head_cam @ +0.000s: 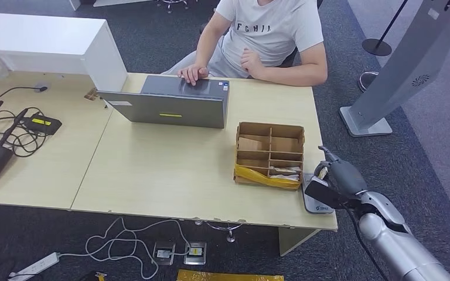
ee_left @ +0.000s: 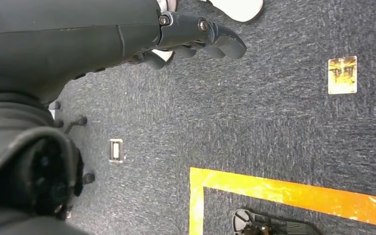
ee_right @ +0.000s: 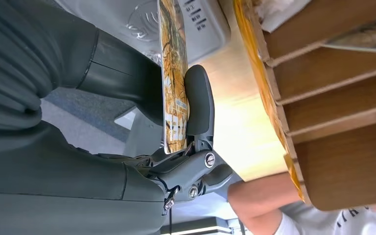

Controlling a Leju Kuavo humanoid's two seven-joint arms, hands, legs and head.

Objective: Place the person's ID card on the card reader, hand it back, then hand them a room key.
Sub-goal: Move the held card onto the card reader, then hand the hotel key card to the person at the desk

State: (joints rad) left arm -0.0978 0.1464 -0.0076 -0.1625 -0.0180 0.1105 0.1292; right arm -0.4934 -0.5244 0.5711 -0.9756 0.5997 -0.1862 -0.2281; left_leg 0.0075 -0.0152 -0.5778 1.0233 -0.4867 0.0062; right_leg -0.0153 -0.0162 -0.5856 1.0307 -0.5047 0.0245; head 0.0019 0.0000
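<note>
The right robot hand (head_cam: 335, 175) pinches a card (ee_right: 174, 83) between thumb and a finger, at the near right corner of the worktop (head_cam: 170, 170). The card reader (head_cam: 318, 201), a small grey pad, lies directly beneath the right robot hand. In the right wrist view the card stands on edge, its long axis running out along the finger, with the reader's face close behind it. Whether the card touches the reader cannot be told; the wrist view suggests a small gap. From its printed face it may be the ID card or a room key; the print is too blurred to say.

Just beside the right robot hand, toward the middle of the worktop, stands a cardboard box (head_cam: 269, 153) with dividers. The person (head_cam: 269, 35) sits well beyond the box, at the far edge, one hand on a laptop (head_cam: 176, 102).

The left robot hand (ee_left: 196, 36) hangs over dark carpet, fingers curled in and holding nothing, so the right robot hand is by far the nearer. The coming move likely calls for laying the card flat onto the reader.
</note>
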